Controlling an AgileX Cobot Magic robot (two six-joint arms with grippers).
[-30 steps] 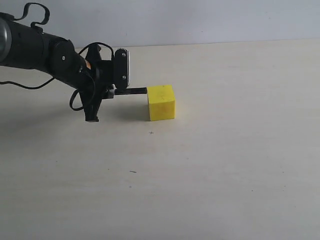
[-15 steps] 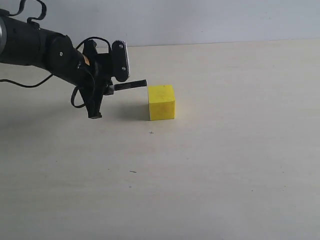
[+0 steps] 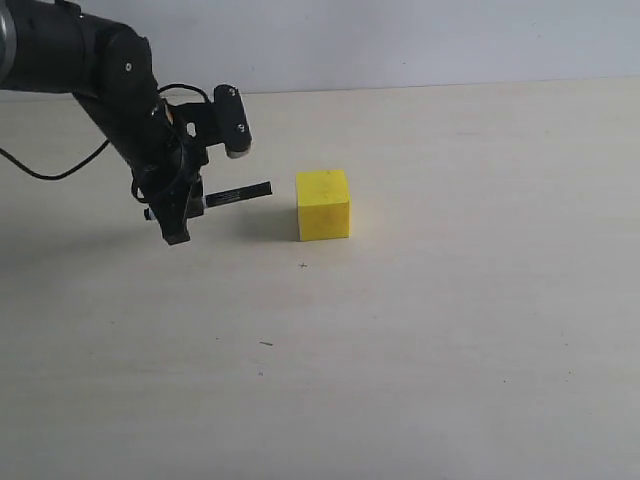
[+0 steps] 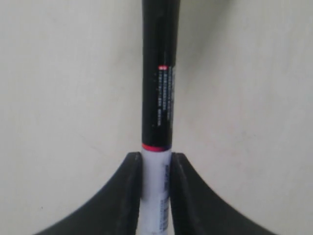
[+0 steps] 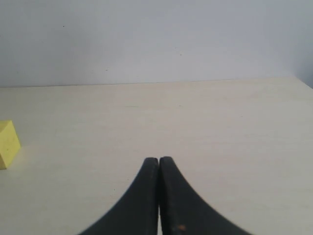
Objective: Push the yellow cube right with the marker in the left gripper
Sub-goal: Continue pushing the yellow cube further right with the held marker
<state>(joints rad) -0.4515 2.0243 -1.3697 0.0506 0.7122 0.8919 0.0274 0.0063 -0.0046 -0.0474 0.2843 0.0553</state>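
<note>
Yellow cube (image 3: 322, 203): one; marker (image 3: 240, 193): one

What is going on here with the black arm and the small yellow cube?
The black two-fingered left gripper is shut on a slim marker with a white barrel and long black cap, held roughly level. The cap end points at the small bright yellow cube on the pale beige table, with a clear gap between them, so nothing is touching the cube now. The black right gripper is shut, empty, and away from the cube.
</note>
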